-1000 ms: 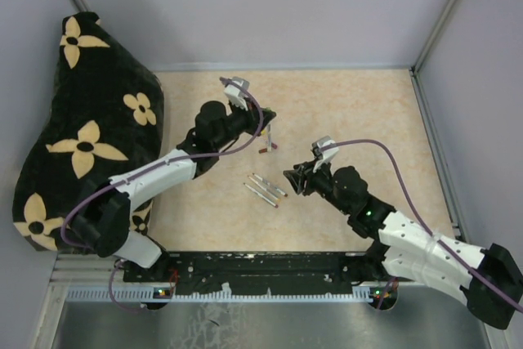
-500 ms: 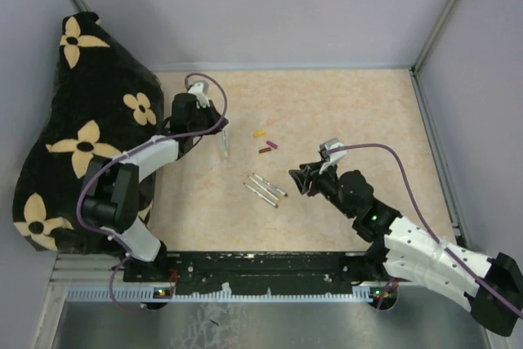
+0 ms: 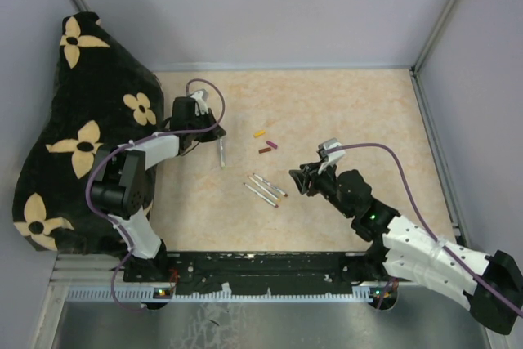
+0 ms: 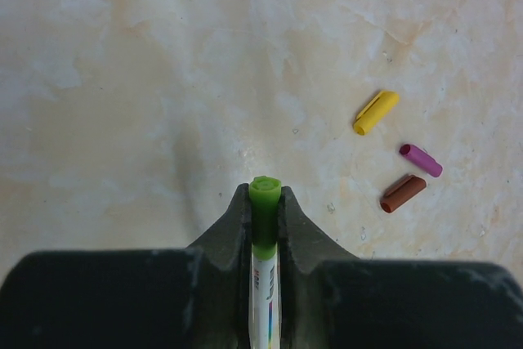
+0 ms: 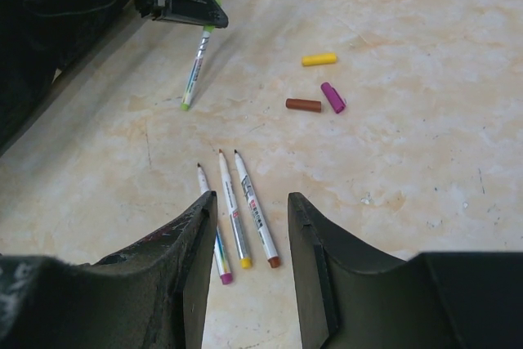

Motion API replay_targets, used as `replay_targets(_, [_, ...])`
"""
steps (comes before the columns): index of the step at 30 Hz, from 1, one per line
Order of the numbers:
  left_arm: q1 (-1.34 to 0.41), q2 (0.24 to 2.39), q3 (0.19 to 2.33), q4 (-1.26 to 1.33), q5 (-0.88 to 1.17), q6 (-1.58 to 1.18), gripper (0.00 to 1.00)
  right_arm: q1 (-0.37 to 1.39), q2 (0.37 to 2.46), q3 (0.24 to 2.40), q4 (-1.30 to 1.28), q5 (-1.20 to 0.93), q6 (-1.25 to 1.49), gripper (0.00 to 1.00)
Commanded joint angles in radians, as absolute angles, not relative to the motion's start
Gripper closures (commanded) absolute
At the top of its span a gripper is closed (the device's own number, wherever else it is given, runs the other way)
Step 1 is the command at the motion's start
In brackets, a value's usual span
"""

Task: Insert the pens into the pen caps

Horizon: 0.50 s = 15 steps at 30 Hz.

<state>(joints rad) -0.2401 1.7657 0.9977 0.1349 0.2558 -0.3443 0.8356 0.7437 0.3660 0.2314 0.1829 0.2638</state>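
**Capped Green Pen in Grip: Release and Remaining Pickup Risks**

The left gripper (image 4: 264, 202) has its fingers pinched on the green pen (image 4: 263, 284), whose green cap (image 4: 265, 190) is already seated on the end at the fingers. In the right wrist view the pen hangs steeply tilted, its lower tip touching or just above the desk (image 3: 343, 104).

Hazard 1: if the fingers part at this tilt, the pen is likely to topple and roll, possibly toward the three loose caps: yellow (image 5: 319, 60), dark red (image 5: 303, 105) and magenta (image 5: 333, 96).

Hazard 2: three uncapped pens (image 5: 237, 206) lie side by side, nearly touching, just ahead of the right gripper (image 5: 249, 226), whose fingers stand spread and hold nothing. Closing on one pen risks dragging or pinching its neighbour.

Hazard 3: the caps are small and lie close together; a nudge scatters them.
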Motion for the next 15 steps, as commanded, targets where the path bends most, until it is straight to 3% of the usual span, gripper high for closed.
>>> replay_targets(1, [-0.236, 1.762, 1.018, 0.145, 0.266, -0.35, 0.82, 0.841, 0.753, 0.382, 0.27, 0.192, 0.257, 0.6])
replay_targets(8, [-0.233, 1.706, 1.017, 0.098, 0.179, -0.342, 0.46, 0.841, 0.752, 0.383, 0.27, 0.188, 0.261, 0.6])
replay_targets(15, [-0.235, 1.53, 0.952, 0.065, 0.099, -0.346, 0.28, 0.841, 0.799, 0.394, 0.264, 0.201, 0.254, 0.6])
